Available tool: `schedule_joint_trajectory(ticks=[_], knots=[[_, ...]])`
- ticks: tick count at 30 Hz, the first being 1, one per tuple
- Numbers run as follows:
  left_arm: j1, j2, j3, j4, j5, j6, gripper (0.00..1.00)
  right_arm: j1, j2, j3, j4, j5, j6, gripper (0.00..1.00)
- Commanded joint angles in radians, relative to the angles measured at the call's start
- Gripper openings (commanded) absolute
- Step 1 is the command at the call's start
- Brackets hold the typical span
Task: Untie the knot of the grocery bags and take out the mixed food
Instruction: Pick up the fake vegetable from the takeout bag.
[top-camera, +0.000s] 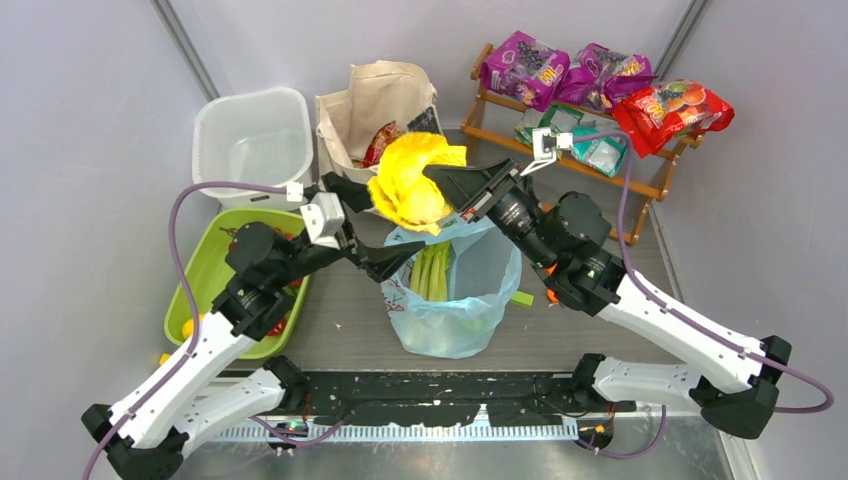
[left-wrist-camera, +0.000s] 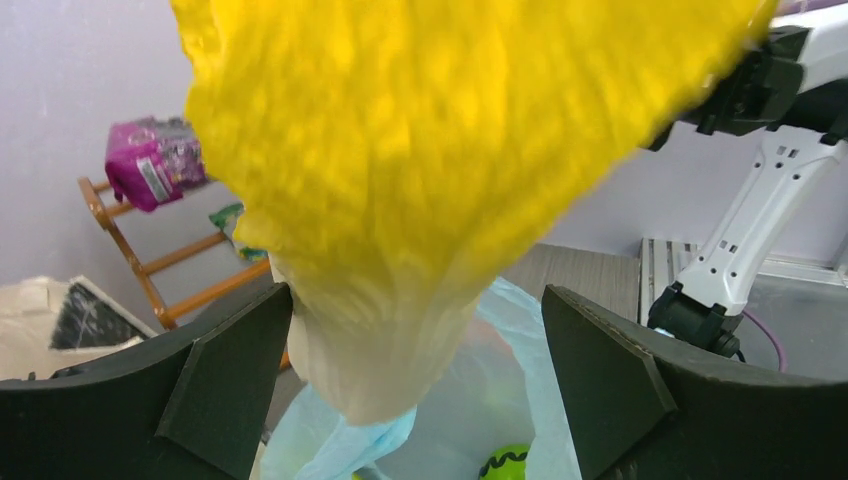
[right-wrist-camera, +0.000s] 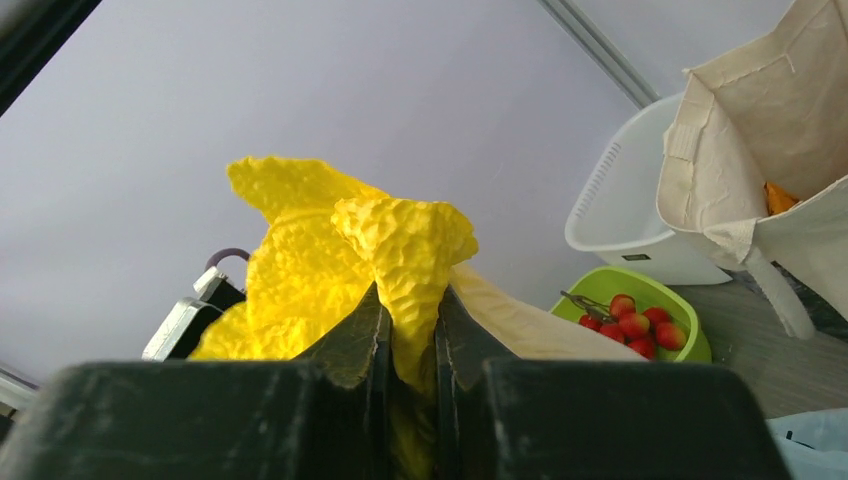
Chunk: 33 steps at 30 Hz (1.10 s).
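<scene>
The light-blue plastic bag (top-camera: 455, 305) stands open at the table's middle, with green-white stalks (top-camera: 432, 270) inside; no knot shows. My right gripper (top-camera: 435, 173) is shut on a leaf of the yellow vegetable (top-camera: 410, 180) and holds it above the bag's mouth; the pinched leaf shows in the right wrist view (right-wrist-camera: 405, 250). My left gripper (top-camera: 396, 222) is open, its fingers either side of the vegetable's whitish base (left-wrist-camera: 370, 340). A green fruit (left-wrist-camera: 510, 462) lies in the bag. The cream tote (top-camera: 385, 95) stands behind, a red packet (top-camera: 378, 145) inside.
A white tub (top-camera: 255, 135) stands back left. A green tray (top-camera: 215, 265) with small red fruits (right-wrist-camera: 635, 325) is at the left. A wooden rack (top-camera: 590, 165) at back right holds purple, teal and red packets. Small orange and green bits (top-camera: 535, 296) lie right of the bag.
</scene>
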Motion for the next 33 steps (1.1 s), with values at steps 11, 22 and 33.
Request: schedule_joint_trajectory(ticks=[11,22,33], knots=[[-0.005,0.059,0.018,0.117,-0.135,-0.063,0.99,0.022,0.015,0.019,0.088,-0.075,0.092,0.05],[-0.005,0.095,0.006,0.185,0.004,-0.089,0.99,0.023,0.015,0.012,0.092,-0.083,0.103,0.05],[-0.003,0.081,0.043,0.041,-0.038,-0.063,0.18,0.023,-0.038,-0.05,0.031,0.037,0.046,0.64]])
